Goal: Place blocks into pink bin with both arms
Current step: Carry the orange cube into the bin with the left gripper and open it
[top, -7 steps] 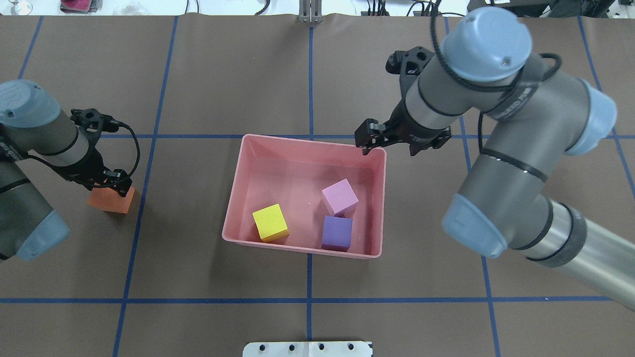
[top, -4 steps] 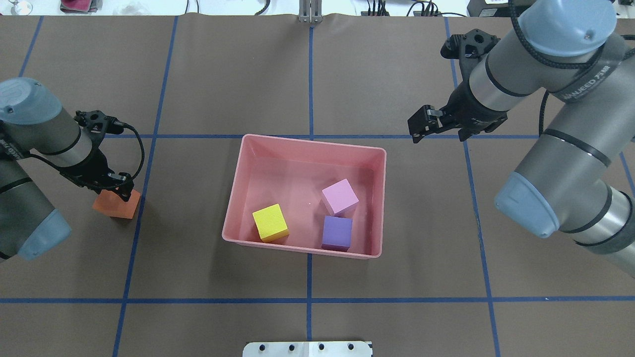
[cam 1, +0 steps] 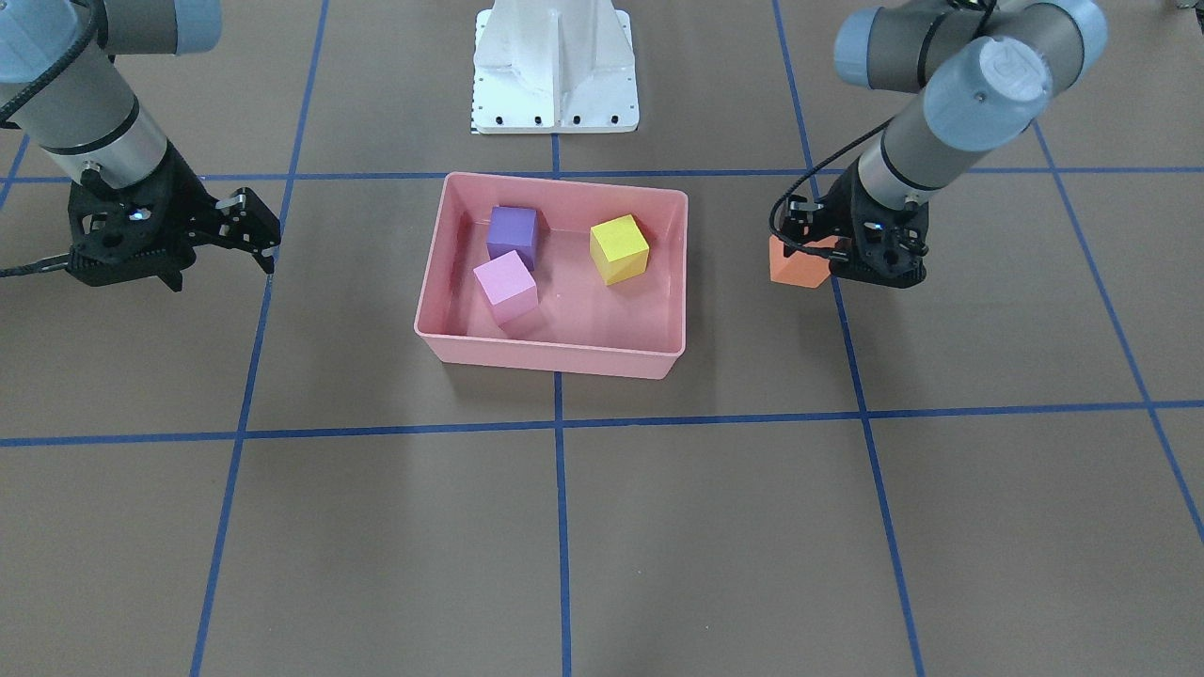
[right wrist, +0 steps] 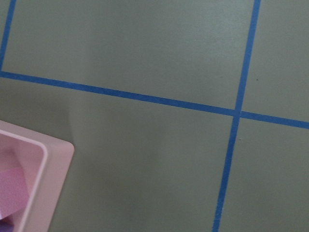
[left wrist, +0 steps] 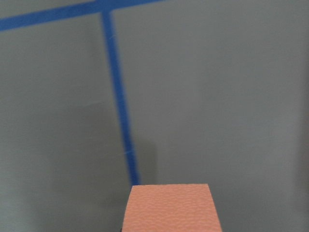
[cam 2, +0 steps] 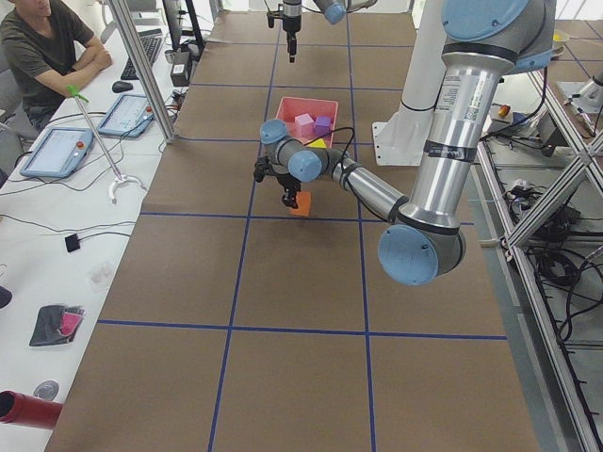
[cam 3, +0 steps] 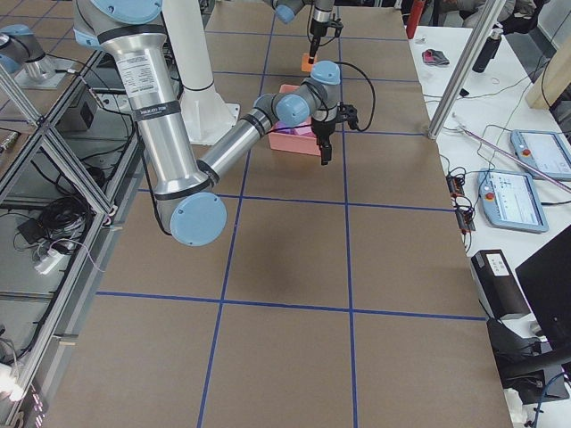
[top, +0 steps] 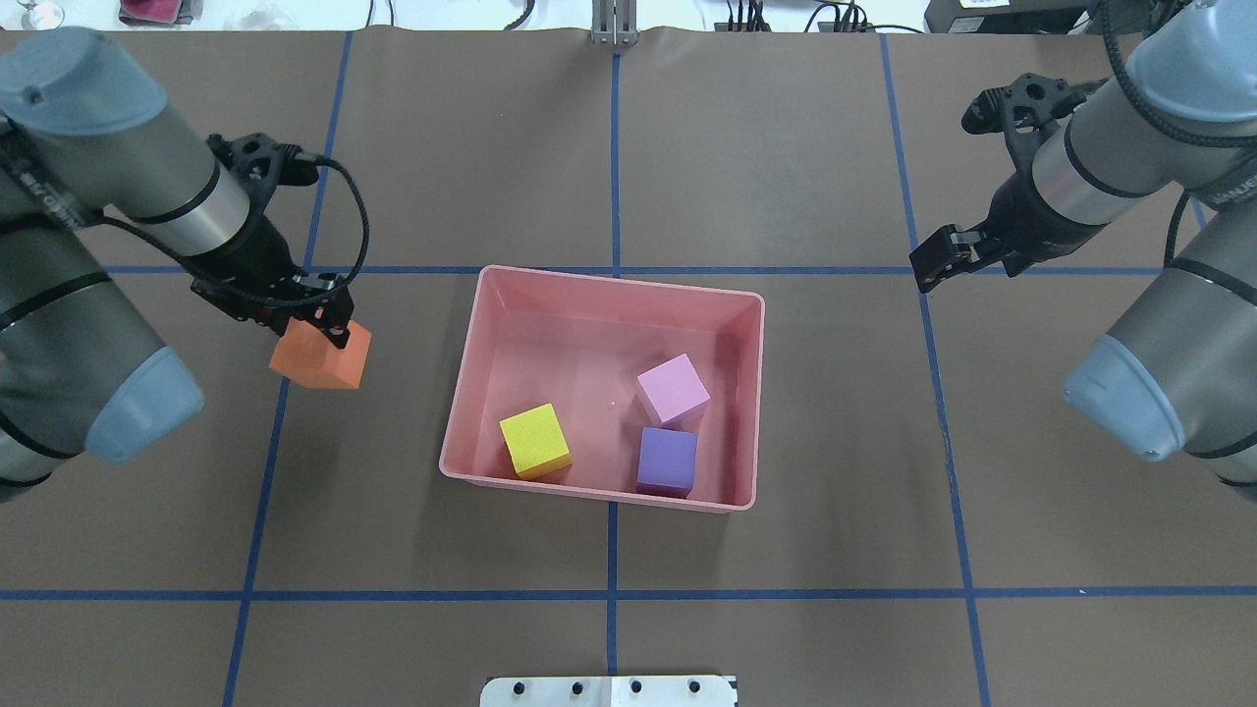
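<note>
Brown table (top: 786,648), blue tape grid (top: 786,594), pink bin (top: 589,279), seated operator (cam 2: 42,47), tablets (cam 2: 57,151)

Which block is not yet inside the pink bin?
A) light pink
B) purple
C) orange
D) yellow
C: the orange block is gripped by the left gripper outside the pink bin, while the purple block, yellow block and light pink block lie inside it.
</note>
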`<state>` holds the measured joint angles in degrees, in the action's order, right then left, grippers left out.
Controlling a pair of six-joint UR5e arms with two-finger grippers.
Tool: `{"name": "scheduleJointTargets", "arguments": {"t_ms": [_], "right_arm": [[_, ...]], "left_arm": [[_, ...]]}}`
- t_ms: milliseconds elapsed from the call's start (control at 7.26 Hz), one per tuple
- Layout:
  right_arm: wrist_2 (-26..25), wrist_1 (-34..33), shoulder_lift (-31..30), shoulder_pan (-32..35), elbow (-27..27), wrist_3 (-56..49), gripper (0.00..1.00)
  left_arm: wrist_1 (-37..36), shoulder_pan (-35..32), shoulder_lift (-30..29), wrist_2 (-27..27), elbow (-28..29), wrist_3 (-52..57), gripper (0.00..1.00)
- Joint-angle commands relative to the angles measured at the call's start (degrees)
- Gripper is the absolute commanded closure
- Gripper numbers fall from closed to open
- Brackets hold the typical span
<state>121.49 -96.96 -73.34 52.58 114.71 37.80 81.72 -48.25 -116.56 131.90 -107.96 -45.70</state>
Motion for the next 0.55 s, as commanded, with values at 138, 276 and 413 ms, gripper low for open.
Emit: {"name": "scheduleJointTargets", "arguments": {"t_ms": [138,276,413], "right_arm": [[-0.1,0.0,-1.0,1.1,0.0,-1.9,0.00],[0.0,0.0,-1.0,1.3,-0.1,-1.9,0.00],[-0.1,-0.1,-1.0,1.4,-0.2,-1.9,0.00]], "left_arm": [[-2.9,0.9,-21.8,-0.2,14.9,-11.6,1.00],[-1.4,4.3,-23.2,-3.3,18.0,-12.7,1.00],[3.7,6.9,-23.4,-6.1,20.5,-16.3,1.00]]}}
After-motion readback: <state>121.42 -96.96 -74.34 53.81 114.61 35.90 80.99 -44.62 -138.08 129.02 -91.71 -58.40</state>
